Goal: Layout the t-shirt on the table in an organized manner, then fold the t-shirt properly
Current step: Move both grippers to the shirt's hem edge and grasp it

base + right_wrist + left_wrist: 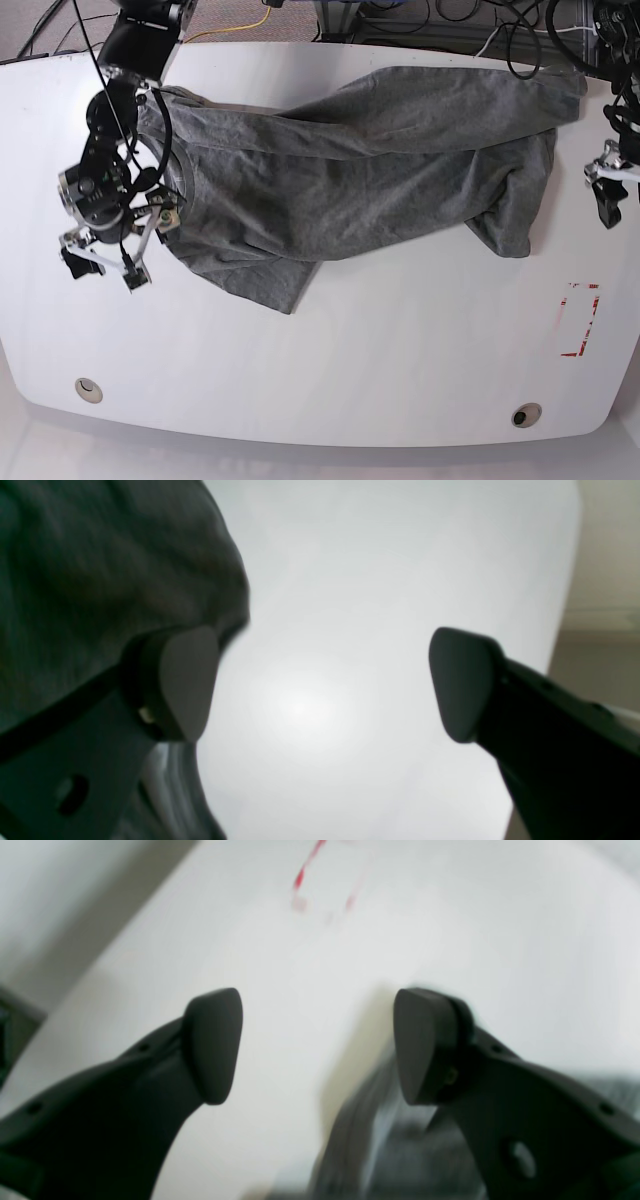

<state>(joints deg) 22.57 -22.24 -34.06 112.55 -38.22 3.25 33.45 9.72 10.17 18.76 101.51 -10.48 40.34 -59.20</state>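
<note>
The glossy white counter (pixel 330 350) is covered by a rumpled grey t-shirt (pixel 340 170); a red tape rectangle (pixel 579 320) is seen below the t-shirt's right end.

Left gripper (pixel 317 1045) hanging with jaws spread wide, nothing between the dark fingertips (pixel 214 1042), sitting at the base view's right edge (pixel 606 193). Right gripper (pixel 322 682) gaping at full width, also holding nothing, reaching down on the base view's left (pixel 100 265), its arm (pixel 112 130) stretching in from the far side.
</note>
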